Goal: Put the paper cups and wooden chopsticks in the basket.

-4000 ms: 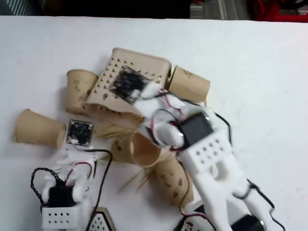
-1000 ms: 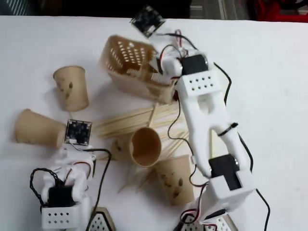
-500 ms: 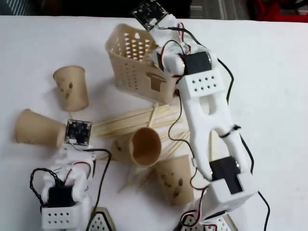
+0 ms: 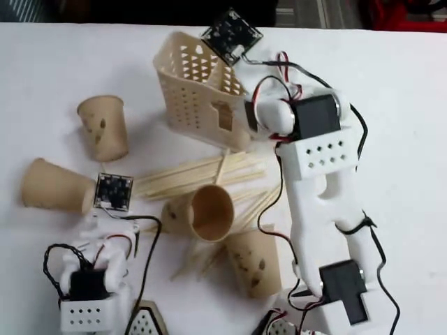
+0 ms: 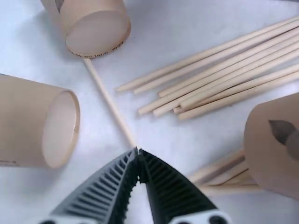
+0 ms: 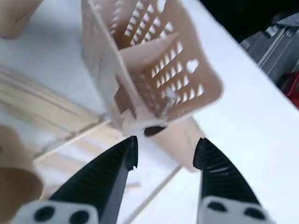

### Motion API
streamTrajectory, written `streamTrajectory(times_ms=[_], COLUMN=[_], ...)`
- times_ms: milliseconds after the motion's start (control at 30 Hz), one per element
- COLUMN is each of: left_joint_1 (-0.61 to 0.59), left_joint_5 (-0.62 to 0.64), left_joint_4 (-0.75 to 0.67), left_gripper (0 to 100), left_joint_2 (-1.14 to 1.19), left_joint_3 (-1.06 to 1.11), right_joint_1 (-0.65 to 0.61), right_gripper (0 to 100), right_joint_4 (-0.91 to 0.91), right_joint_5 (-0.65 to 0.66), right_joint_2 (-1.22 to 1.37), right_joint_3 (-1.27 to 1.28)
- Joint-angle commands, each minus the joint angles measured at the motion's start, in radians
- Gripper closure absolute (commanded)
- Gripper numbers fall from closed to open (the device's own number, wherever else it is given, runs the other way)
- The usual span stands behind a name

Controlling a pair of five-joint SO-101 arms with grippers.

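**Basket mouth-up, nothing loaded yet**

Right tool (image 6: 166, 148) gapes wide just beside the tilted beige perforated plastic basket (image 4: 199, 87) — likely freed to receive. Left tool (image 5: 138, 156) is pinched closed and empty near loose wooden chopsticks (image 4: 199, 174) and brown paper cups (image 4: 209, 213) on the white desk (image 4: 391, 84).

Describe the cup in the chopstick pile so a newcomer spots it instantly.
Find the perforated basket at the top of the high view, then the chopsticks fanned out below it. The cup lies among them; alone of the cups, its open mouth faces the camera.
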Motion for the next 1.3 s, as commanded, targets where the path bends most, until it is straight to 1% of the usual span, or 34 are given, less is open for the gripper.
streamTrajectory(times_ms=[0,67,133,267,567,633,800,867,967,1267], left_joint_1=[-0.004,-0.004,-0.004,-0.004,-0.004,-0.004,-0.004,-0.004,-0.004,-0.004], left_joint_5=[-0.006,-0.006,-0.006,-0.006,-0.006,-0.006,-0.006,-0.006,-0.006,-0.006], left_joint_4=[-0.011,-0.011,-0.011,-0.011,-0.011,-0.011,-0.011,-0.011,-0.011,-0.011], left_gripper=[97,97,97,97,97,97,97,97,97,97], left_joint_2=[-0.005,-0.005,-0.005,-0.005,-0.005,-0.005,-0.005,-0.005,-0.005,-0.005], left_joint_3=[-0.005,-0.005,-0.005,-0.005,-0.005,-0.005,-0.005,-0.005,-0.005,-0.005], right_joint_1=[-0.01,-0.01,-0.005,-0.021,-0.278,-0.312,-0.321,-0.321,-0.321,-0.321], right_gripper=[79.3,79.3,79.6,83.0,83.2,83.2,83.0,81.1,79.4,79.3], right_joint_4=[0.11,0.165,0.17,0.17,0.165,0.125,-0.061,-0.108,-0.142,-0.223], right_joint_5=[-0.003,-0.003,-0.008,0.0,0.0,0.0,0.0,0.0,-0.002,-0.009], right_joint_2=[-0.045,-0.045,-0.047,-0.091,-0.358,-0.377,-0.348,-0.323,-0.282,-0.157], right_joint_3=[-0.04,-0.038,-0.02,0.08,0.417,0.497,0.671,0.712,0.727,0.732])
